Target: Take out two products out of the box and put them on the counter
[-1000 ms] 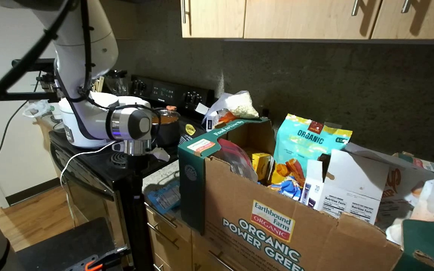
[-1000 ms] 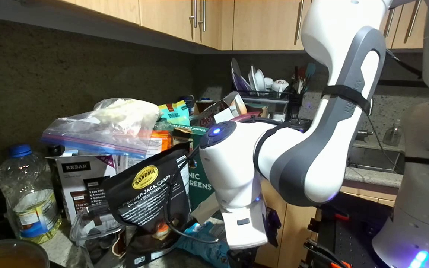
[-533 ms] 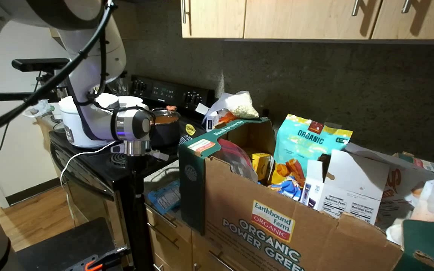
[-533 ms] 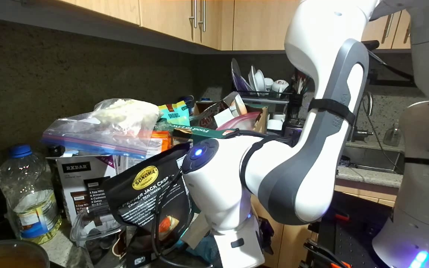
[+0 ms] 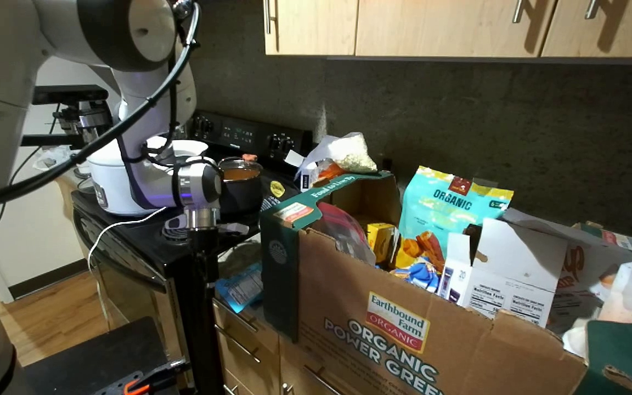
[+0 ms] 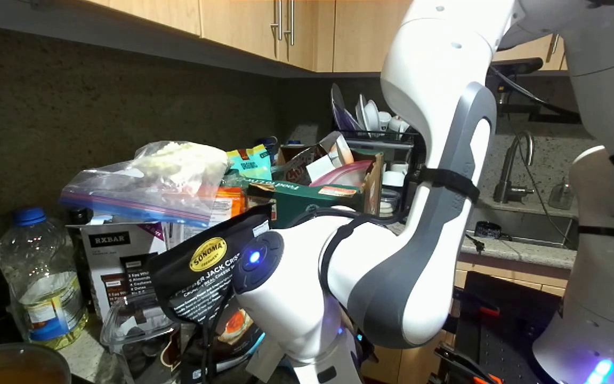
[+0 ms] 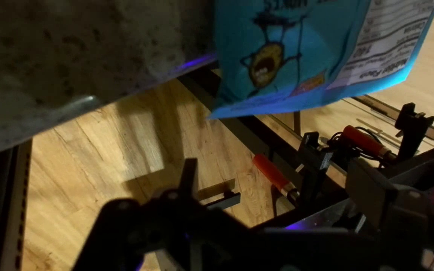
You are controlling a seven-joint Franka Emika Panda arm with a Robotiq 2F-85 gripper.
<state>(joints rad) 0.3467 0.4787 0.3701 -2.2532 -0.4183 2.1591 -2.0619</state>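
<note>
Products (image 5: pixel 590 269): several, inside the cardboard box (image 5: pixel 458 340), lower right of frame in an exterior view; which two, I cannot tell. Blue pouch (image 7: pixel 296 56): upper right of wrist view, overhanging the bench (image 7: pixel 70 67) edge. Pincer (image 7: pixel 279 178): mine, jaws wide apart, nothing held. Handling, I judge: rise without brushing pouch, clear box wall, pinch one from above.
</note>
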